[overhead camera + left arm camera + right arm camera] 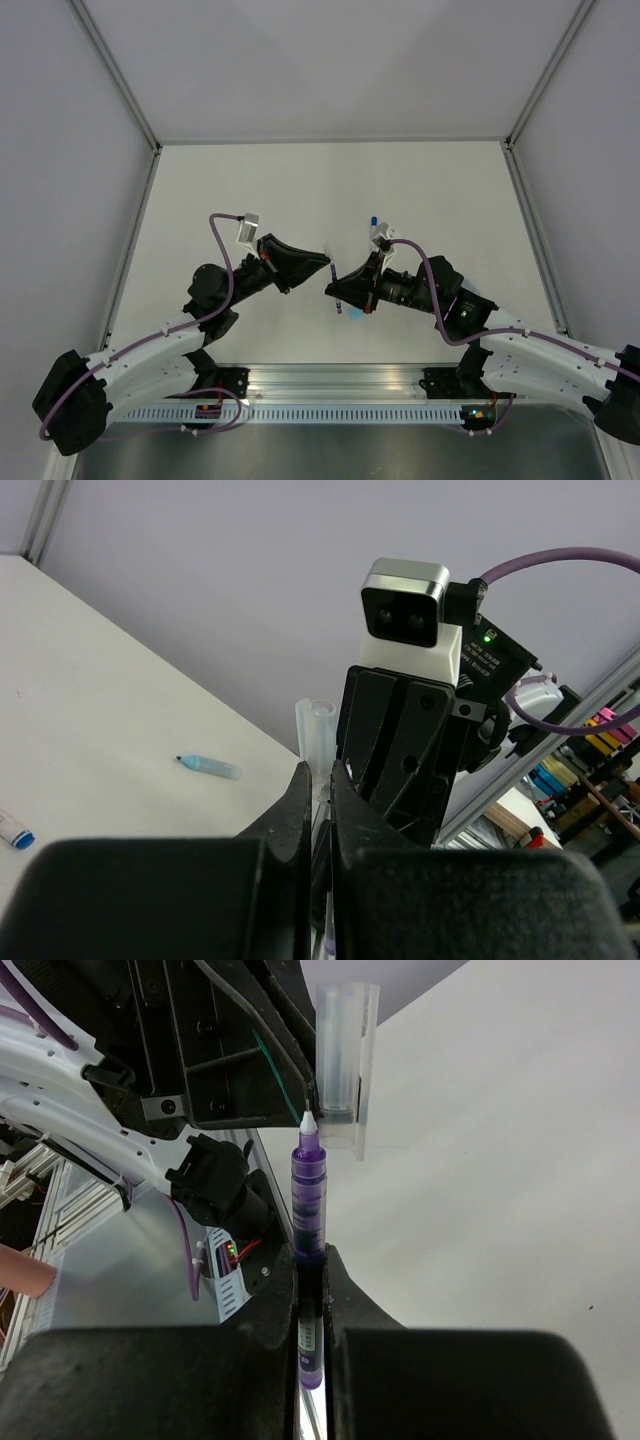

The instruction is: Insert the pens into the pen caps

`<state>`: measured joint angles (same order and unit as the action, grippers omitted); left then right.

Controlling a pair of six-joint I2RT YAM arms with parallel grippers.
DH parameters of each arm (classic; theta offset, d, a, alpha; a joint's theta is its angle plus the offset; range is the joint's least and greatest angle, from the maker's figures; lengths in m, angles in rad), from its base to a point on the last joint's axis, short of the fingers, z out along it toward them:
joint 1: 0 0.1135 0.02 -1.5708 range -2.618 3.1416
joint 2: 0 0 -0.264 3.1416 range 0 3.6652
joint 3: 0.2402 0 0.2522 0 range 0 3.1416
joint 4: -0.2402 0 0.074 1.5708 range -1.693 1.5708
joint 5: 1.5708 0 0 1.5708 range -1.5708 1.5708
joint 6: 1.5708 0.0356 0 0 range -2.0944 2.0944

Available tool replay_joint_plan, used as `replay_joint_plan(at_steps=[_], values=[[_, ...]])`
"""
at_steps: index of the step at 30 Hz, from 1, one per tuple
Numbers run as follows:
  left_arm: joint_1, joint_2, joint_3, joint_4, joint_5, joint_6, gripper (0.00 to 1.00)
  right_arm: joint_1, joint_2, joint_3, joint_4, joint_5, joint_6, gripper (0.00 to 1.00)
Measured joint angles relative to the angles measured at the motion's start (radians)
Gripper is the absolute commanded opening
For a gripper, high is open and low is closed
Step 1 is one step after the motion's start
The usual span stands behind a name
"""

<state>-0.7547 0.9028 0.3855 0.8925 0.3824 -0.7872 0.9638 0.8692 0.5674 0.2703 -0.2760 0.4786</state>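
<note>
Left hand (326, 262), reaching toward 3 o'clock above the middle of the worktop (300, 190), is clenched on a pale translucent pen cap (318, 728) that stands up out of its fingers. Right hand (332, 288), reaching toward 10 o'clock to meet it, is clamped around a purple pen (308, 1195). From the right wrist the pen points to 12 o'clock, its white tip just beside the cap's lower end and not inside it. Loose on the worktop lie a pale blue stick with a dark tip (210, 767) and, at its 8 o'clock, a blue-and-white pen (12, 834), partly out of view.
</note>
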Motion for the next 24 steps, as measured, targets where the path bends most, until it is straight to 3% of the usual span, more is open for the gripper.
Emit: replay_joint_plan(at_steps=[8,24], values=[[0.0,-0.065,0.001,-0.017,-0.015,0.0,0.02,0.0,0.008,0.0,0.0,-0.024,0.0,0.0],[0.0,-0.039,0.001,-0.023,-0.016,0.0,0.02,-0.002,0.011,0.0,-0.001,-0.04,0.004,0.0]])
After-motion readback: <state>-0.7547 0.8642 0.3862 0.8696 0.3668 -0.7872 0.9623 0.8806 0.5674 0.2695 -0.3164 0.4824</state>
